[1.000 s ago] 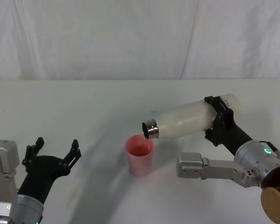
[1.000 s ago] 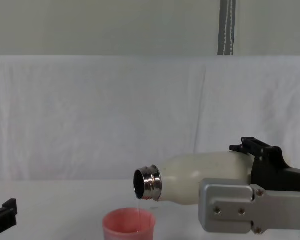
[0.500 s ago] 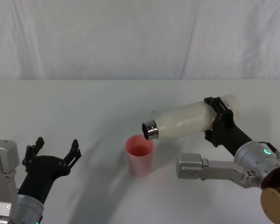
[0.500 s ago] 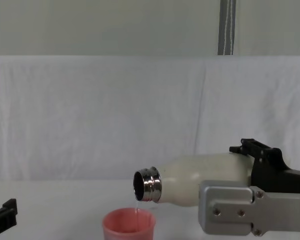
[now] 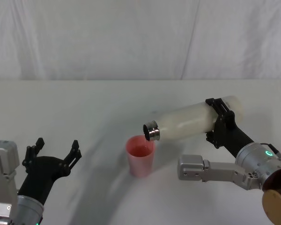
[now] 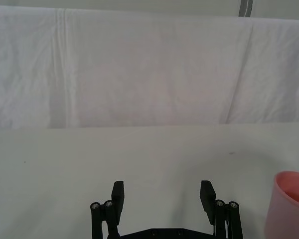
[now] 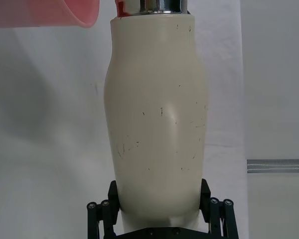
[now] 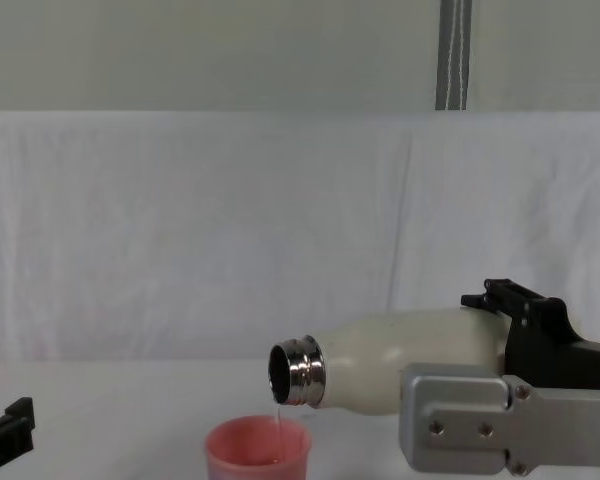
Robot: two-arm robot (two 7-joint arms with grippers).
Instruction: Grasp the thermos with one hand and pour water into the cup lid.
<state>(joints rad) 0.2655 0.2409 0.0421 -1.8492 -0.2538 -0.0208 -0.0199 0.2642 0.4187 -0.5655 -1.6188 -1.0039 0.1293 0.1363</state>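
- Two pincers were noted. The right pincer (image 5: 219,123) was clamped round the lower body of the thermos (image 5: 192,123), a hold near the base that left the steel neck free to reach out ahead of it.
- Thermos lay nearly level, mouth dipped slightly, so that a thin stream fell from it.
- Cup lid (image 5: 140,155) stood upright on the worktop (image 5: 84,108), ahead of and below the right pincer, directly under the mouth to catch the water.
- Left pincer (image 5: 54,152) hung well aside, fingers spread wide and empty, clear of the pour.
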